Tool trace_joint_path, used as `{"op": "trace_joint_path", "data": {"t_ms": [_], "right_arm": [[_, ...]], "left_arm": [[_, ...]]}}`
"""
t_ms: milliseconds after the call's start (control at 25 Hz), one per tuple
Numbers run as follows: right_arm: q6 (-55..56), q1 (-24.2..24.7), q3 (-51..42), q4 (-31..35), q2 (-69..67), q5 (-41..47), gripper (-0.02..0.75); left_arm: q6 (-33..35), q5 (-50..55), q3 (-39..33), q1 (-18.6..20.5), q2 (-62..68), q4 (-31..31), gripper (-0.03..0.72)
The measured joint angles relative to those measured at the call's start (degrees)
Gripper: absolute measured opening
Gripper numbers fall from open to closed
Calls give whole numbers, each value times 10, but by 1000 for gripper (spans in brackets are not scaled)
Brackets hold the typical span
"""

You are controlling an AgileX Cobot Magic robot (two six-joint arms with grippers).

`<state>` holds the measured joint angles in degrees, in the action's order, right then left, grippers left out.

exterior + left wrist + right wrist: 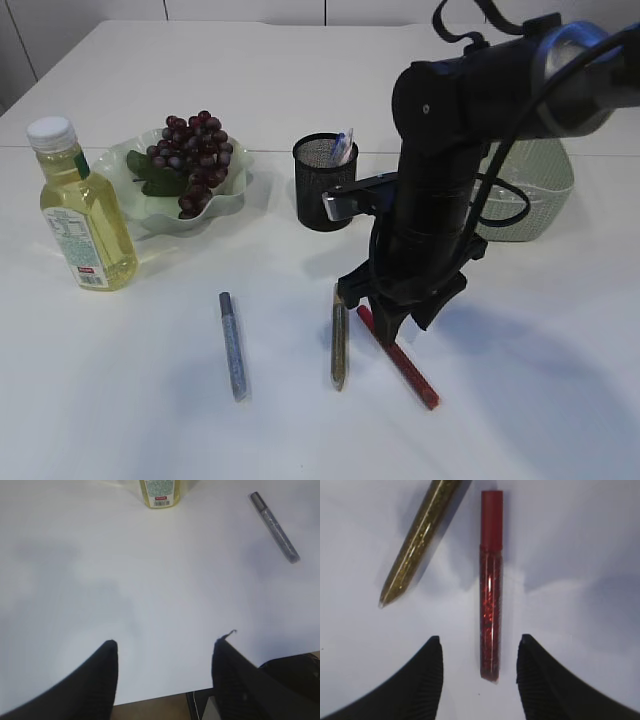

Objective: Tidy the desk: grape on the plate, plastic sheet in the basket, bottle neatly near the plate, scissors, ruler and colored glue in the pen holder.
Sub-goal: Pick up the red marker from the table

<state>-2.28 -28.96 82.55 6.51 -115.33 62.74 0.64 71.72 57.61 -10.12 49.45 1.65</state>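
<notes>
The right gripper (479, 652) hangs low over the table (520, 380) with its fingers (422, 680) spread wide, one on each side of the red glue (490, 585), whose tip lies in the gap between them; nothing is held yet. That straddle looks like the setup for a pinch across the tube, so the next move probably calls for a short drop and a close. The gold glue (417, 545) lies at 11 o'clock from the red one, angled and near enough that the left-hand finger could nudge it. The silver glue (233, 345) lies well apart at 9 o'clock. The holder (325, 185) stands at 12 o'clock from the gripper, already carrying some items. Grapes (195, 155) sit on the plate (235, 190), the bottle (80, 205) just beside it at 8 o'clock, the basket (540, 195) behind the arm. The left gripper (165, 672) waits, fingers wide and empty, over bare table
</notes>
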Motion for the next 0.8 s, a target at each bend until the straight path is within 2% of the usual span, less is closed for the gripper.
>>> {"op": "trace_joint_path", "data": {"t_ms": [280, 800], "right_arm": [[-3, 0, 46, -3, -53, -3, 384], [-4, 0, 47, -3, -83, 1, 384]], "left_arm": [[0, 0, 0, 0, 0, 0, 434], [0, 0, 0, 0, 0, 9, 434]]}}
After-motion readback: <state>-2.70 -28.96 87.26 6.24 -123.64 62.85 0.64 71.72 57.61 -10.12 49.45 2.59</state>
